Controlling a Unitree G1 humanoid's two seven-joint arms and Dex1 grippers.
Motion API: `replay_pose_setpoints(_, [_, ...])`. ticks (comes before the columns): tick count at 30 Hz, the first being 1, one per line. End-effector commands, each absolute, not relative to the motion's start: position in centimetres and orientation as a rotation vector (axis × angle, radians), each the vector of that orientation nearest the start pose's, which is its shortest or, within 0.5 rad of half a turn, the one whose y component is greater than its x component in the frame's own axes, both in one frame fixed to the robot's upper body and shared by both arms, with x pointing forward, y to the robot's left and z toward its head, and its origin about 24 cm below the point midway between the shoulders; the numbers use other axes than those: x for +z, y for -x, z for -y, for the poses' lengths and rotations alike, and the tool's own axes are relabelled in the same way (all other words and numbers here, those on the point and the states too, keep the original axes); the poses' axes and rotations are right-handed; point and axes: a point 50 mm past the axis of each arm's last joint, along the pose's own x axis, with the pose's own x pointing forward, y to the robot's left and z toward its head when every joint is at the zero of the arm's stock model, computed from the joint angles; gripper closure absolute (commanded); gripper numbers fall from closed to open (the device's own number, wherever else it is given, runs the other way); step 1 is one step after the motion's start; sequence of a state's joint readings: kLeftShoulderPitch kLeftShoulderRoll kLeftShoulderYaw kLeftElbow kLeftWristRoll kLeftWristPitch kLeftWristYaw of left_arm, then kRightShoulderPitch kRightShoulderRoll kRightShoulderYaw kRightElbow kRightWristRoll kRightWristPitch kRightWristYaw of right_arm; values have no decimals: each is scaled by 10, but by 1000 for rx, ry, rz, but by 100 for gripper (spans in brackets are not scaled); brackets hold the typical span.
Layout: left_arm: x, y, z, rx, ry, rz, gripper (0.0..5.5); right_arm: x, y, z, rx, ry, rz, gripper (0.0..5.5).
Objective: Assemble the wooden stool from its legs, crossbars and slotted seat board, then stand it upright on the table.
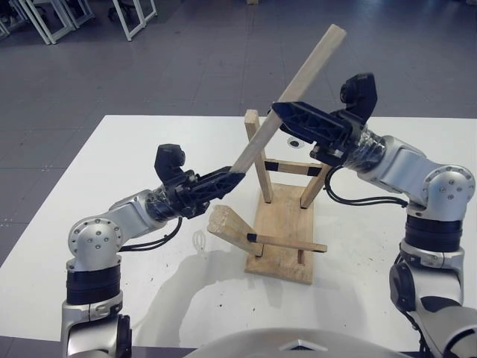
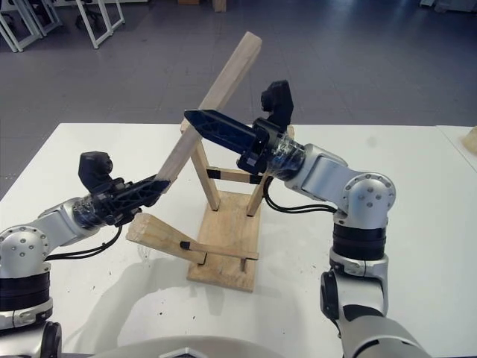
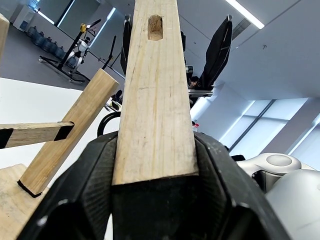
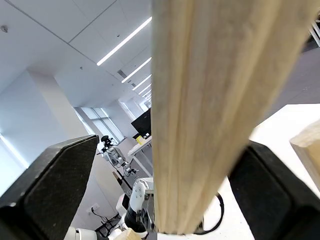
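Your left gripper (image 1: 223, 177) is clamped tight on the low end of the loose leg (image 1: 304, 74). The leg slants up and away over the white table (image 1: 149, 142). Your right gripper (image 1: 282, 112) sits around the middle of this leg. Its fingers (image 3: 220, 45) are spread wide, with a gap on at least one side.

The seat board (image 1: 283, 220) lies flat on the table. Two legs (image 1: 263, 179) stand up from its far end. A crossbar (image 1: 294, 167) with black bands (image 1: 273, 165) at its ends joins them. Another leg (image 1: 231, 227) leans low at the board's near left corner, and a second crossbar (image 1: 287, 243) sticks out from it over the board.

Your left wrist view shows a small oval hole (image 3: 155, 27) in the held leg. Your right wrist view shows the leg from very close, between the two dark pads (image 4: 50, 185), and long ceiling lights (image 4: 125, 40). From the head views you can see the grey floor (image 1: 186, 67) beyond the table.
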State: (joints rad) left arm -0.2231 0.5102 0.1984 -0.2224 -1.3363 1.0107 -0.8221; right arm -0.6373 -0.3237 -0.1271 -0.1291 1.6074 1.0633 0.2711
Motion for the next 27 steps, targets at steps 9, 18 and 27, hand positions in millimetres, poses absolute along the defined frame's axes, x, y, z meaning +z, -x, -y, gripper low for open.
replay_pose_setpoints(9, [147, -237, -164, -1365, 763, -230, 345, 228, -277, 98, 1387, -863, -187, 287])
replay_pose_setpoints(18, [147, -239, -167, -1342, 763, -242, 302, 228, -281, 102, 1363, -824, -172, 342])
replay_pose_setpoints(27, [151, -237, -184, -1250, 775, -190, 150, 232, -272, 152, 1231, -631, -112, 346])
